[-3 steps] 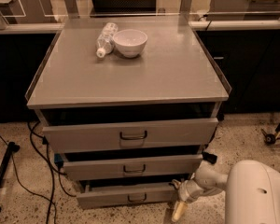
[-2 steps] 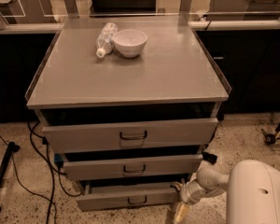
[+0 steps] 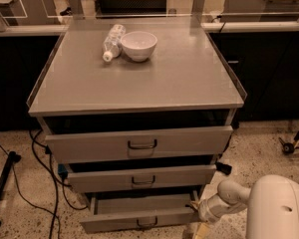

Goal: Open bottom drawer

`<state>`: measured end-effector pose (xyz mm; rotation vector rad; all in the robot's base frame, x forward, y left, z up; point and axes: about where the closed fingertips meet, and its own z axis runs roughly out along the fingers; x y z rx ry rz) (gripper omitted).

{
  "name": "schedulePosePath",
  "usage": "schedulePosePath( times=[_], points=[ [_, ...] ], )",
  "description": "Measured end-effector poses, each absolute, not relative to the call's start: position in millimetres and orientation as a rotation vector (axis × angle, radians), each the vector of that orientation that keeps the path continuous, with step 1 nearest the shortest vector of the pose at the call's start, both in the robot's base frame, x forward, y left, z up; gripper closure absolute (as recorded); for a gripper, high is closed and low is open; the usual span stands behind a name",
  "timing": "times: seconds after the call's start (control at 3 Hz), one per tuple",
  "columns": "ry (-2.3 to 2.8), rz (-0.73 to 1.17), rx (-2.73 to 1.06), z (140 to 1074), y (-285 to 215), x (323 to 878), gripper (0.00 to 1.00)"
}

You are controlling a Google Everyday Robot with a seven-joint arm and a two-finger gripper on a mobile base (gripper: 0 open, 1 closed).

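Note:
The bottom drawer (image 3: 120, 224) is the lowest of three grey drawer fronts on the cabinet, with a small dark wire handle (image 3: 147, 223) at its centre. It stands pulled out, and its inside (image 3: 139, 203) shows from above. My gripper (image 3: 196, 209) is at the drawer's right end, against the right corner of its front. The white arm reaches it from the lower right, where a large white housing (image 3: 278, 208) fills the corner.
The middle drawer (image 3: 104, 179) and top drawer (image 3: 89, 146) stand slightly ajar. A white bowl (image 3: 138, 45) and a lying plastic bottle (image 3: 112, 42) rest on the cabinet top (image 3: 189, 78). Cables (image 3: 37, 178) and a black stand (image 3: 2, 185) lie left; a caster (image 3: 288, 147) is right.
The bottom drawer has slid further out towards me, so its inside now shows. My gripper has stayed at its right corner and come forward with it.

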<state>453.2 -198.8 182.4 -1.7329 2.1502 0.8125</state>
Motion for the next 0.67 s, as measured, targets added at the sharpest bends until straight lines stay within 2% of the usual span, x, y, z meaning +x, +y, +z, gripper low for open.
schedulePosePath(
  times=[0.67],
  points=[
    [2.207, 1.067, -1.715, 204, -215, 399, 0.0]
  ],
)
